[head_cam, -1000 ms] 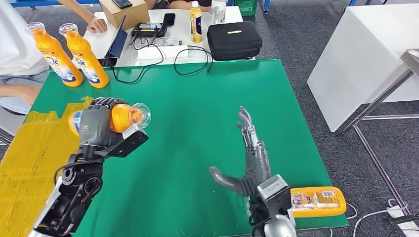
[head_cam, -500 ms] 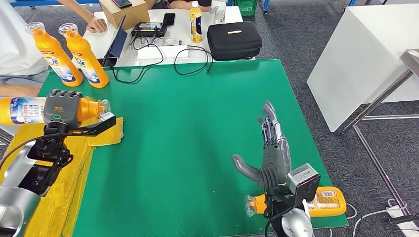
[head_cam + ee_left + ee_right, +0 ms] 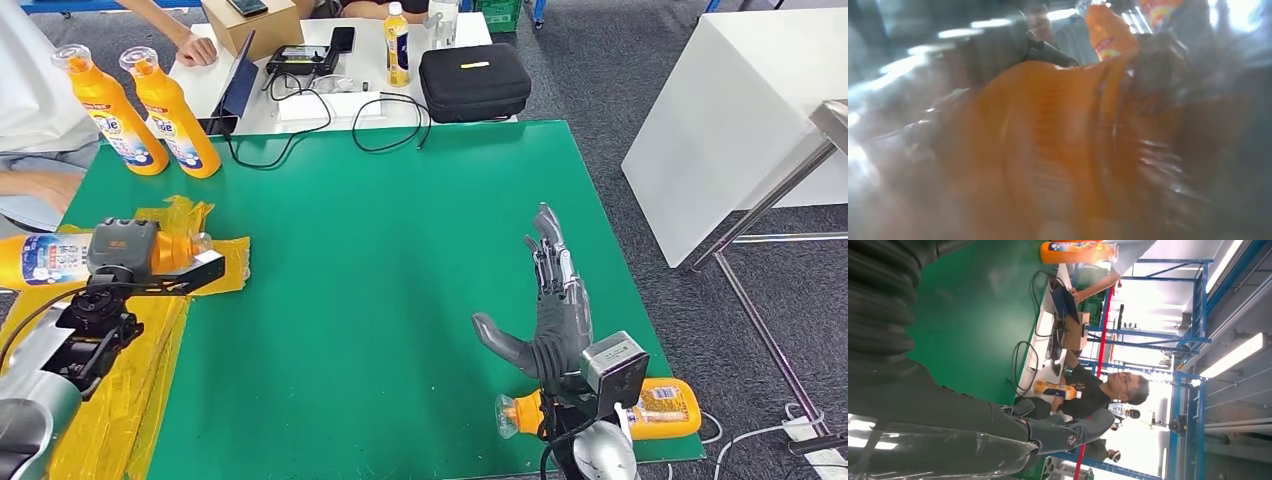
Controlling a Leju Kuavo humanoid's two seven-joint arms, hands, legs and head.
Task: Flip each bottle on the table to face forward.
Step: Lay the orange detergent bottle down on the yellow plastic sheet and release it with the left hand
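Readable only in part: large blue letters, seemingly "lie", on the white label of the left upright orange bottle [image 3: 108, 112] at ten o'clock on the bench [image 3: 400, 250]. Other bottle labels too small or blurred to read.

Two upright bottles [image 3: 135, 110] at table [image 3: 400, 250] far-left corner. Held bottle [image 3: 60, 257] over left edge in left hand [image 3: 125, 250]. Lying bottle [image 3: 655, 408] at near-right edge, beneath right hand [image 3: 555, 310].
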